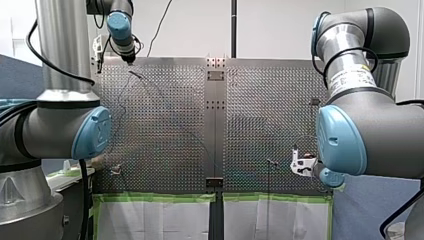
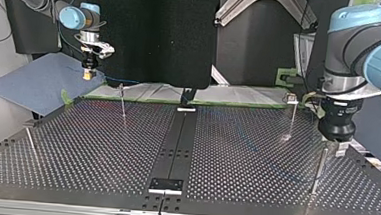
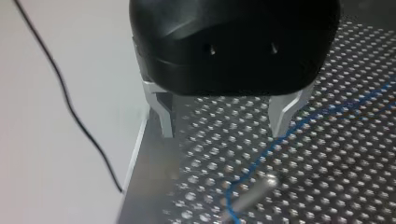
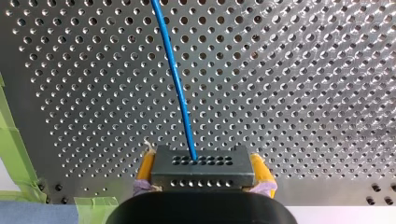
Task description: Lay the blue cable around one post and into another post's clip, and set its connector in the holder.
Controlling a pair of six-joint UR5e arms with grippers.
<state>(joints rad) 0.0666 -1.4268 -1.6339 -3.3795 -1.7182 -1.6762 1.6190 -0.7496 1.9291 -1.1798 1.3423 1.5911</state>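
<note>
Perforated table [image 2: 100, 152] | your right gripper [image 4: 203, 161] clamps connector [image 4: 201, 173] at taped edge | left gripper [image 3: 223, 133] gapes empty above post [image 3: 250, 191] | likely routing step; next, loop blue cable [image 4: 175, 79] round it.

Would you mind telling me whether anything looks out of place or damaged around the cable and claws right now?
Nothing serious. My right claw holds the connector squarely, and the blue cable leaves it unkinked. The only oddity is fraying wrap at the base of its yellow pads.

Blue cable [image 1: 165, 97] lies across table [image 1: 260, 110] btw L arm [image 1: 120, 27], R arm [image 1: 350, 135].
</note>
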